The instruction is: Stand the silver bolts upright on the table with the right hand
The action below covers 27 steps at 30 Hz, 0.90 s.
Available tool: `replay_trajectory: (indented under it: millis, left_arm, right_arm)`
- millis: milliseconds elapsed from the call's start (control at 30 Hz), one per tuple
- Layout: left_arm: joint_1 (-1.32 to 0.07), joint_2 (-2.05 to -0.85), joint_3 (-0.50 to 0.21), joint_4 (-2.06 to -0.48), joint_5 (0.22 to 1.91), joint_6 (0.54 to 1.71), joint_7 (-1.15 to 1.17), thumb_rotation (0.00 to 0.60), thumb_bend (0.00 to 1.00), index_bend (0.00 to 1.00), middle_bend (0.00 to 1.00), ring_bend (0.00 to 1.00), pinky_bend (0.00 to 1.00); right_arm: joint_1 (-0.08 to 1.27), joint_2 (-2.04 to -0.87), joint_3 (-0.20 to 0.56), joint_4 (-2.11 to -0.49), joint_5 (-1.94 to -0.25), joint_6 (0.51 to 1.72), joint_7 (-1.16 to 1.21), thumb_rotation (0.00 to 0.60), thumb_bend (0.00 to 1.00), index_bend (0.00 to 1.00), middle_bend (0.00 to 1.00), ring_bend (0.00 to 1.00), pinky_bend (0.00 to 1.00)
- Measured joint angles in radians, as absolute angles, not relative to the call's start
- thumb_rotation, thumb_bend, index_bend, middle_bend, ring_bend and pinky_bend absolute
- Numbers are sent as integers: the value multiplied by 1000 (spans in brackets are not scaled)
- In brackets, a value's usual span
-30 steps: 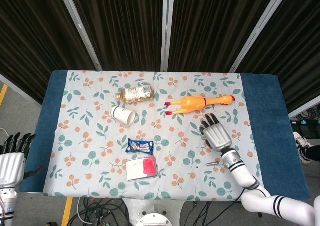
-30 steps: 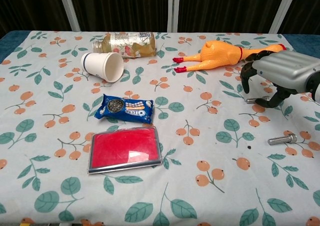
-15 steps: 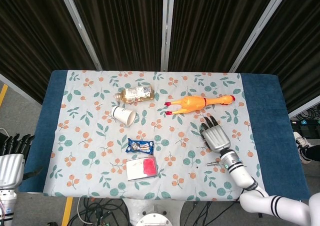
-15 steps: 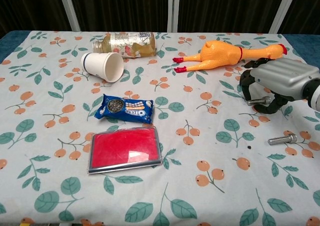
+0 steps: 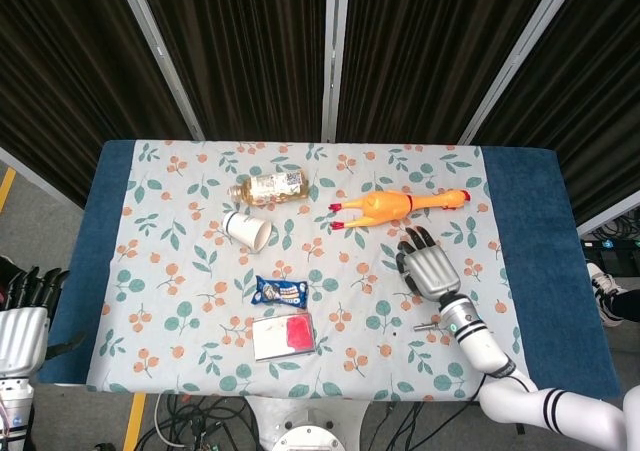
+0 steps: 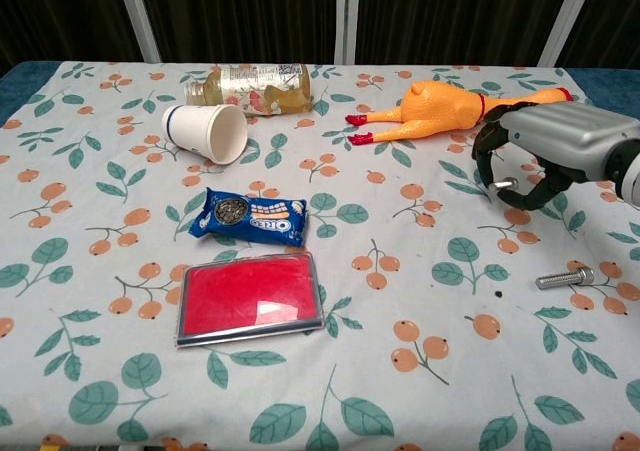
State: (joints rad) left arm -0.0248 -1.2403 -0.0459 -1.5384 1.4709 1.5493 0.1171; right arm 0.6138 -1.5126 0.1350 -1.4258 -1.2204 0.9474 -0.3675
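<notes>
Right hand (image 6: 545, 156) is now closing its fingers around a bolt (image 6: 503, 183); second bolt (image 6: 565, 277) is lying nearby, below the rubber chicken (image 6: 440, 111).

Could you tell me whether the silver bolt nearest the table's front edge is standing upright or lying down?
Lying down: the silver bolt rests on its side on the tablecloth, shaft horizontal, apart from the right hand.

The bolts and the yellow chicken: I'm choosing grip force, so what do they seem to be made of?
The bolt on the table looks like bare metal, silver with a glossy sheen. The bolt in the right hand shows a similar bright end. The yellow chicken looks like rubber or soft plastic, smooth and slightly shiny; which one is unclear.
</notes>
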Motion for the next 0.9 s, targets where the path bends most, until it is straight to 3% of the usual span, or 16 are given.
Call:
replay_trajectory:
  millis: [467, 900]
  left_arm:
    - [-23, -1240, -45, -1539, 1466, 1545, 117, 600, 0, 136, 117, 0, 0]
    - [-22, -1238, -44, -1540, 1467, 1544, 119, 600, 0, 136, 117, 0, 0]
  right_arm:
    - [655, -1510, 200, -1399, -1193, 818, -6, 600, 373, 599, 251, 0, 0]
    - [685, -1522, 206, -1341, -1194, 753, 121, 600, 370, 512, 238, 0, 0]
